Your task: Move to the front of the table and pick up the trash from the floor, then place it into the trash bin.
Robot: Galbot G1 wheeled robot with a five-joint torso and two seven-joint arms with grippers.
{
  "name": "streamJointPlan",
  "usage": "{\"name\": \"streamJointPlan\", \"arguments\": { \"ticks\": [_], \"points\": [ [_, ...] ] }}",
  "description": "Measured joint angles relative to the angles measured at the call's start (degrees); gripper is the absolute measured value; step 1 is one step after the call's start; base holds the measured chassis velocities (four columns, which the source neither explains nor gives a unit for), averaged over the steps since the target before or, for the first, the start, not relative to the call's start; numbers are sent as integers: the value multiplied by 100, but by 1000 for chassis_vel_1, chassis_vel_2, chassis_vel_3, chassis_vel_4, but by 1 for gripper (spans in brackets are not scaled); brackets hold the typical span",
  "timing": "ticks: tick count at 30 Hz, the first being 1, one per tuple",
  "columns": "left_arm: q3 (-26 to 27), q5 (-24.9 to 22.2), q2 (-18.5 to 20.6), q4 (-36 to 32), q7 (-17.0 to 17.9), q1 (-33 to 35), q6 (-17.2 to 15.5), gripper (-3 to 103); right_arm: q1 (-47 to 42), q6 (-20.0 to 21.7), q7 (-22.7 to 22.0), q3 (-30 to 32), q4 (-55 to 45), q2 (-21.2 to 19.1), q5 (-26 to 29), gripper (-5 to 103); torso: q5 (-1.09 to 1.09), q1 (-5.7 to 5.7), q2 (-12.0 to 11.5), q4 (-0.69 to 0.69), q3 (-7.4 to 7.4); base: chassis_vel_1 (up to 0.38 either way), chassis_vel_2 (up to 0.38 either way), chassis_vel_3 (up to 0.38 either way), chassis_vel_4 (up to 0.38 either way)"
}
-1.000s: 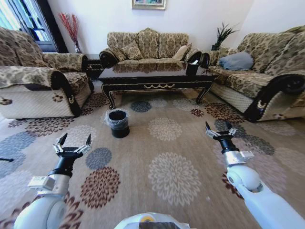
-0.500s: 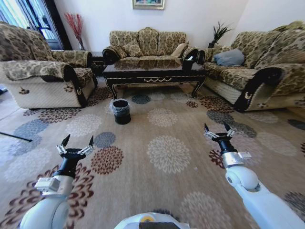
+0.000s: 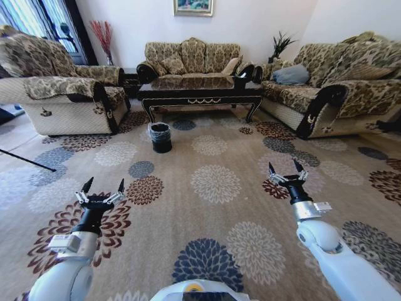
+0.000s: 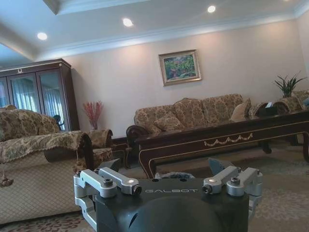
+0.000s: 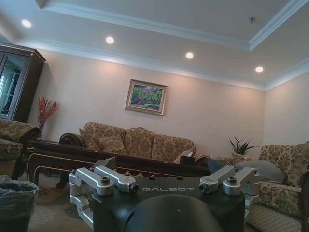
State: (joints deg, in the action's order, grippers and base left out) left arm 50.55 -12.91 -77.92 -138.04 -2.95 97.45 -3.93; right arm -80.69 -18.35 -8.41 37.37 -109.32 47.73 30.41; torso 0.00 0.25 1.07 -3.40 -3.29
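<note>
Standing at twelve o'clock: glossy dark wood table (image 3: 200,92) with curved legs and gold scroll apron. Sitting on patterned floral carpet (image 3: 213,219) at eleven o'clock, before the table: round black trash bin (image 3: 161,137), clear-bag lined. Hovering over wide bare carpet, fingers spread, empty: left gripper (image 3: 100,190), right gripper (image 3: 287,172).

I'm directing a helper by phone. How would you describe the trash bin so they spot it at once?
Find the long dark coffee table between the sofas. On the flowered carpet before its left front leg stands the trash bin: small, round, black, with a clear plastic bag folded over its rim.
</note>
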Motion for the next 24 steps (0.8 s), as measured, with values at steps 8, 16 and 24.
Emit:
{"name": "streamJointPlan", "arguments": {
  "ticks": [8,16,24],
  "points": [
    [8,0,1,-7,0,4,19,100,-5,-62,53,6,44,14,-41,100,0,-2,0,-3,3,-20,31,24,-17],
    [3,13,-18,7,-1,-9,36,100,-4,-123,170,12,104,-4,51,100,0,-3,0,-2,3,0,0,0,0],
    [-7,45,-50,12,-2,-10,43,100,-5,-185,273,18,141,-10,71,100,0,-3,1,-2,3,0,0,0,0]
  ]
}}
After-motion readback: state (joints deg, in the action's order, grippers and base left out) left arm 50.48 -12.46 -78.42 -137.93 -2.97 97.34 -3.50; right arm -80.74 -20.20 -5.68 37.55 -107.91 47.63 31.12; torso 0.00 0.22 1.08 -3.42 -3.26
